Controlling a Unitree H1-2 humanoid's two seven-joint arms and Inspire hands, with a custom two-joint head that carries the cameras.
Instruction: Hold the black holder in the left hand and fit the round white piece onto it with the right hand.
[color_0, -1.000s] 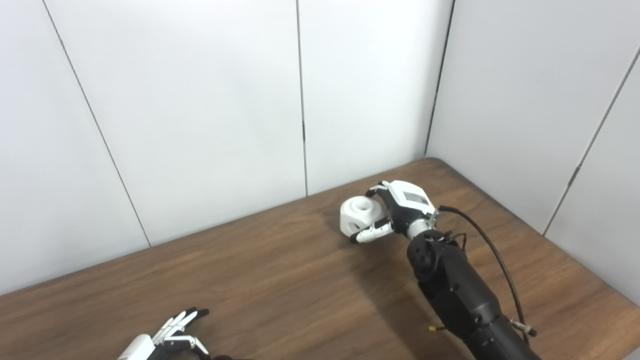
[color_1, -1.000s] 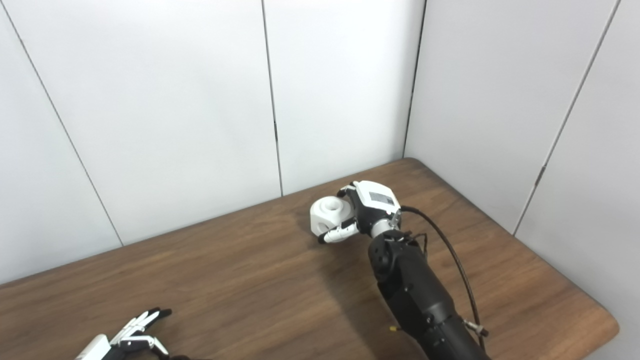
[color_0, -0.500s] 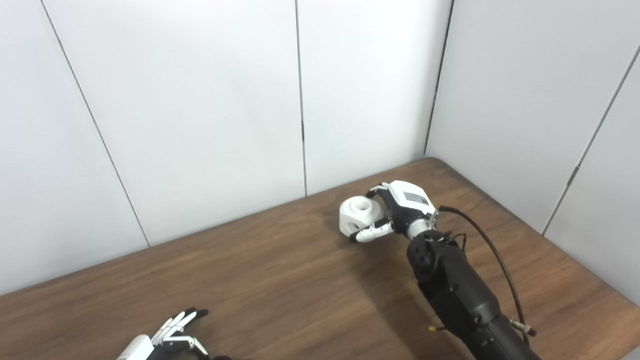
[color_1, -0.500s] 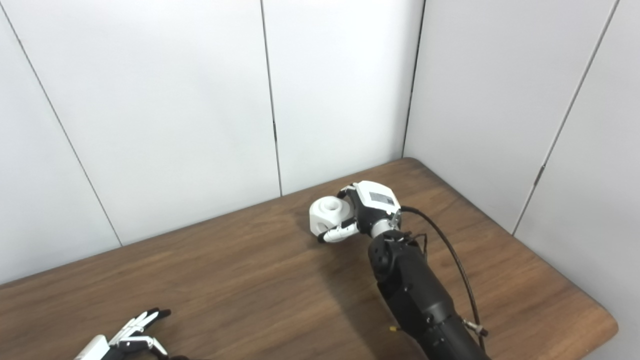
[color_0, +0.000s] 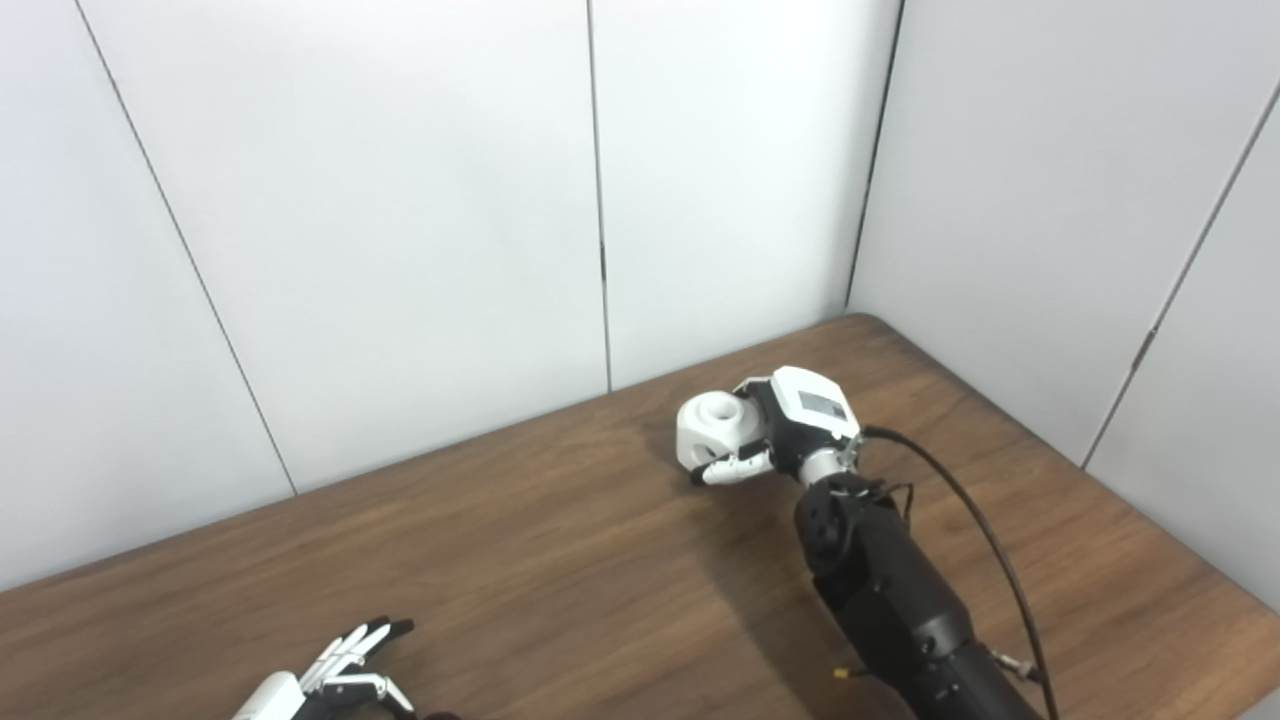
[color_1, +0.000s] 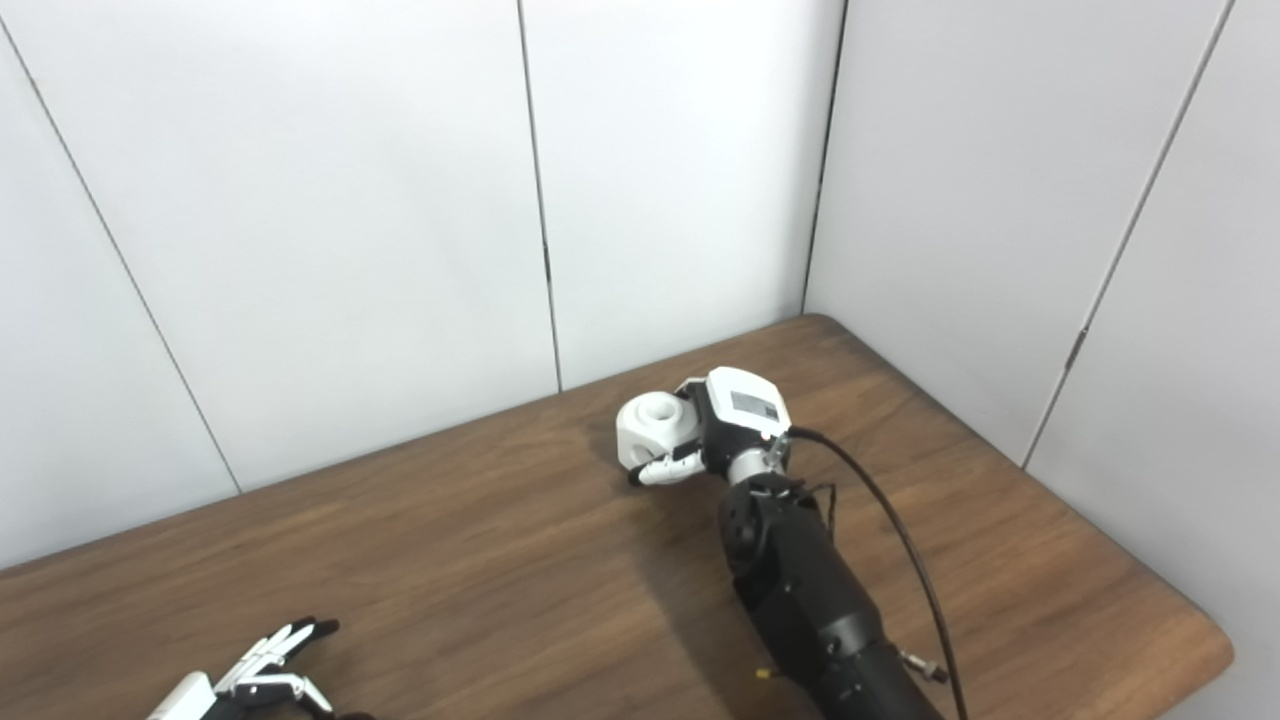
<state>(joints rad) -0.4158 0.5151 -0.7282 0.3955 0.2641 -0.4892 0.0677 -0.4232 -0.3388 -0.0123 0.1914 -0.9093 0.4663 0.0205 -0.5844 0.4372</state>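
The round white piece (color_0: 712, 432) has a hole in its top and sits at the far middle of the wooden table (color_0: 560, 560). My right hand (color_0: 785, 432) is shut on the white piece, with its thumb below it and fingers behind; it also shows in the right eye view (color_1: 720, 425). My left hand (color_0: 335, 675) is at the bottom left edge, fingers spread apart, holding nothing. A dark shape at the bottom edge beside it is too cut off to identify. No black holder shows clearly in either view.
White wall panels (color_0: 400, 200) stand close behind the table and along its right side. The table's rounded far corner (color_0: 860, 325) lies just beyond my right hand. A black cable (color_0: 985, 540) loops off the right forearm.
My right hand and forearm have shifted slightly left with the white piece in its grasp. The left hand has stayed in place.
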